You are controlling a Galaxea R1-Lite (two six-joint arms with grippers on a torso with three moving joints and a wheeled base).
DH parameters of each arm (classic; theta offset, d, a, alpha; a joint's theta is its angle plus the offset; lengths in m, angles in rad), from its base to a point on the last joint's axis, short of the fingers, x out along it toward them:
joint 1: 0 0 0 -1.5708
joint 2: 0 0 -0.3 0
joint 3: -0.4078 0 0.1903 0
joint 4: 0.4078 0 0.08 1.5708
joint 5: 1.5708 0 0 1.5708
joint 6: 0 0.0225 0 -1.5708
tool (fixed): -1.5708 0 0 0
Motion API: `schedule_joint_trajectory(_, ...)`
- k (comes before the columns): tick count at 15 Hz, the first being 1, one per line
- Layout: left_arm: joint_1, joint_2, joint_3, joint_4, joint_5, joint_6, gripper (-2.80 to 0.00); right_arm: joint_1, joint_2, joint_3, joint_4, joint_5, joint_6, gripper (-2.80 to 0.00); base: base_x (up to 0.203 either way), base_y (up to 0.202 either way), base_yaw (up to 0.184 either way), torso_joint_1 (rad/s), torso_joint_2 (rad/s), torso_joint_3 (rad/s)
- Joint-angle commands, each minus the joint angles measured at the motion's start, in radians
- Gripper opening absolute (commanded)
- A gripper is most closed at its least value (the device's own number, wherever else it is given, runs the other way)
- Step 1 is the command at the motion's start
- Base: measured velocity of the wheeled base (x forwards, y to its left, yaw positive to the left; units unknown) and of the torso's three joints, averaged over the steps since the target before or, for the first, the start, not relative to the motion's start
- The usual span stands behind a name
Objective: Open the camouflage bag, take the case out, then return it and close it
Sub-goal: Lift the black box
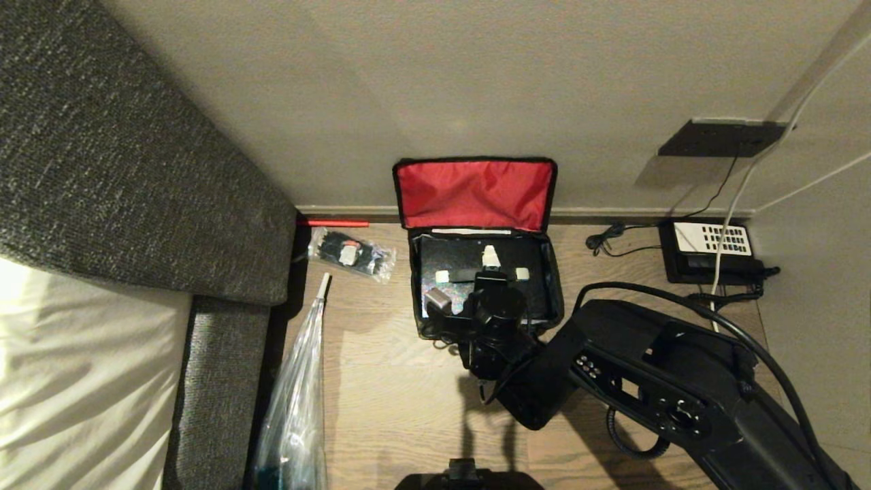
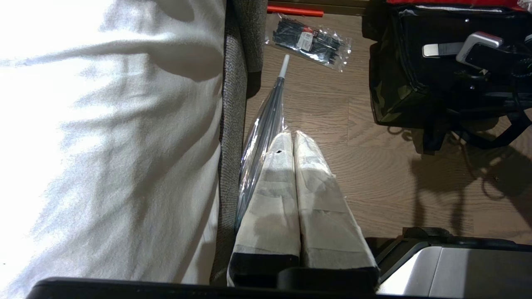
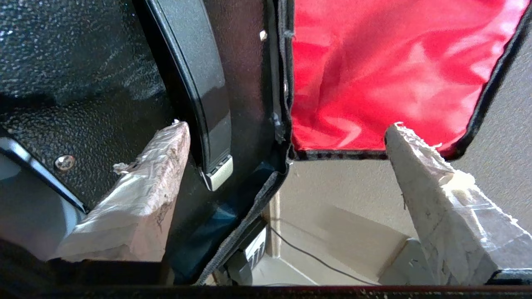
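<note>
On the wooden floor [image 1: 381, 381] by the wall, the camouflage bag [image 1: 554, 299] stands open, red lid lining propped upright. The case [image 1: 449, 262] sits inside it, handle [image 3: 199, 83] uppermost. The right gripper [image 1: 491, 272] hangs over the case, jaws spread wide and holding nothing; one taped finger [image 3: 141, 199] lies beside the handle, the other [image 3: 436, 195] over the bag's rim. The right arm reaches in from the near right, wrist bent down. The left gripper [image 2: 293, 141], jaws together and empty, hangs parked beside the bed [image 2: 104, 145].
</note>
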Motion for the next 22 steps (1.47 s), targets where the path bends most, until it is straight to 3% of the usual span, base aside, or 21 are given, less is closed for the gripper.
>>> schedule_joint_trajectory(1, 0.0, 0.0, 0.0, 0.0, 0.0, 0.0, -2.8, -0.009, 0.027, -0.02, -0.011, -0.002, -0.004, 0.0, 0.0, 0.0, 0.0, 0.0, 0.0, 0.0)
schedule_joint_trajectory(6, 0.0, 0.0, 0.0, 0.0, 0.0, 0.0, -2.8, -0.02, 0.059, -0.054, -0.005, 0.005, 0.037, 0.0, 0.0, 0.0, 0.0, 0.0, 0.0, 0.0)
schedule_joint_trajectory(22, 0.0, 0.0, 0.0, 0.0, 0.0, 0.0, -2.8, -0.077, 0.138, -0.252, -0.016, 0.049, 0.026, 0.0, 0.0, 0.0, 0.0, 0.0, 0.0, 0.0)
